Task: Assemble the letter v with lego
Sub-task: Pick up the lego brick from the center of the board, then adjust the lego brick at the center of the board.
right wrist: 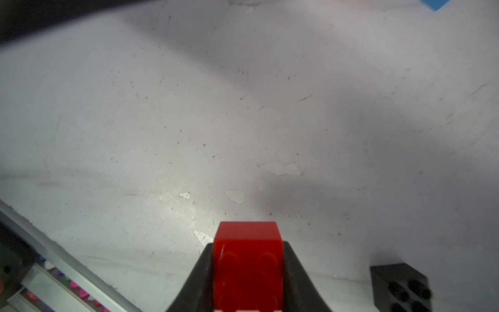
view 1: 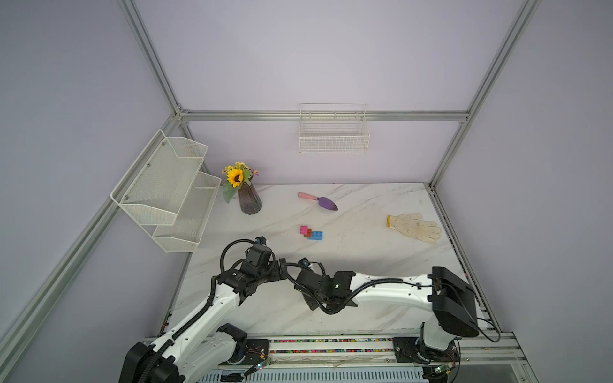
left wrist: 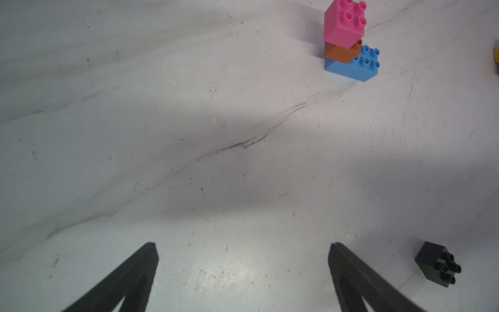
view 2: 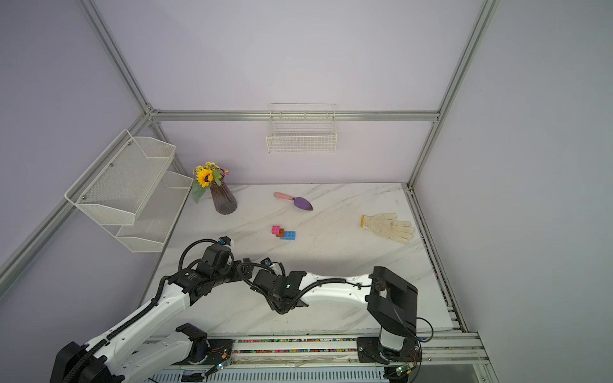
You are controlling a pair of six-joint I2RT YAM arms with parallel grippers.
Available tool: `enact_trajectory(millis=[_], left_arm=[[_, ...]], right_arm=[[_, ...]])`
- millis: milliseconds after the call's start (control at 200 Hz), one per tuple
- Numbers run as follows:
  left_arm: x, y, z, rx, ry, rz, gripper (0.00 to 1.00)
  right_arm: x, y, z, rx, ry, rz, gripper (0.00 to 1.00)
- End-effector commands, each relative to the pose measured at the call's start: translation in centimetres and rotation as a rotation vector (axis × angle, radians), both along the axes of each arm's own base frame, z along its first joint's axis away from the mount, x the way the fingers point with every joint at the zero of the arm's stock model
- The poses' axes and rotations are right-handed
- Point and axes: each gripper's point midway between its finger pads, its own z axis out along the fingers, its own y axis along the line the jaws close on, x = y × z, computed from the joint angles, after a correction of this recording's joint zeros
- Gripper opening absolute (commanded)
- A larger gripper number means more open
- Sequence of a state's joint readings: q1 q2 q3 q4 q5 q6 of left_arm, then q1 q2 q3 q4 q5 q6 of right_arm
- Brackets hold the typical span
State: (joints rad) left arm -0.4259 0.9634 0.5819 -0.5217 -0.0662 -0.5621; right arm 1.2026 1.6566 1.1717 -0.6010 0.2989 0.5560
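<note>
A stepped stack stands mid-table in both top views: a pink brick (view 1: 303, 229) on an orange-brown brick (view 1: 308, 233) on a longer light-blue brick (view 1: 317, 235). The left wrist view shows the same pink brick (left wrist: 344, 24), orange-brown brick (left wrist: 339, 52) and blue brick (left wrist: 363, 66), far ahead of my left gripper (left wrist: 243, 254). That gripper is open over bare table. A black brick (left wrist: 437, 263) lies studs up just beside it. My right gripper (right wrist: 247, 245) is shut on a red brick (right wrist: 247, 264), held just above the table. The black brick (right wrist: 399, 287) lies close beside it.
A pink-handled purple trowel (view 1: 318, 201) and a white glove (view 1: 414, 227) lie further back. A vase with a sunflower (view 1: 249, 202) stands at the back left. Mesh shelves (view 1: 166, 189) hang on the left wall and a wire basket (view 1: 333, 136) on the back wall. A rail (view 1: 331, 345) borders the front edge.
</note>
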Motion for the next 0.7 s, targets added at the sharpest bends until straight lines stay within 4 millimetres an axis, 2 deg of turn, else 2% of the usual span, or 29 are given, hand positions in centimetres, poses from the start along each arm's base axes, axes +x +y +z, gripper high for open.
enact_trajectory(millis=[0,130,215,375,495,695], left_arm=[[0.1,-2.5,1.3,-0.115,-0.066,-0.112,1.00],[-1.0,-5.6,1.9,-0.254,-0.108,-0.246,1.00],[-1.7,-6.8,1.9,-0.287,-0.112,-0.301,1.00],[-2.8,-8.7,1.4,-0.301,-0.077,-0.379,1.00],[-3.4,-9.7,1.2,-0.317,-0.065,-0.408,1.00],[-4.6,-11.2,1.5,-0.365,-0.091,-0.483,1.00]], right_arm=[[0.7,-4.6,1.3,-0.075,-0.005,-0.022,0.31],[1.2,-8.8,2.0,-0.116,0.026,-0.052,0.33],[1.1,-10.8,2.3,-0.118,0.055,-0.073,0.34],[0.8,-13.8,0.9,-0.171,0.153,-0.157,0.33],[0.1,-14.5,-0.6,-0.192,0.216,-0.186,0.33],[-0.1,-14.6,-1.7,-0.199,0.222,-0.170,0.33]])
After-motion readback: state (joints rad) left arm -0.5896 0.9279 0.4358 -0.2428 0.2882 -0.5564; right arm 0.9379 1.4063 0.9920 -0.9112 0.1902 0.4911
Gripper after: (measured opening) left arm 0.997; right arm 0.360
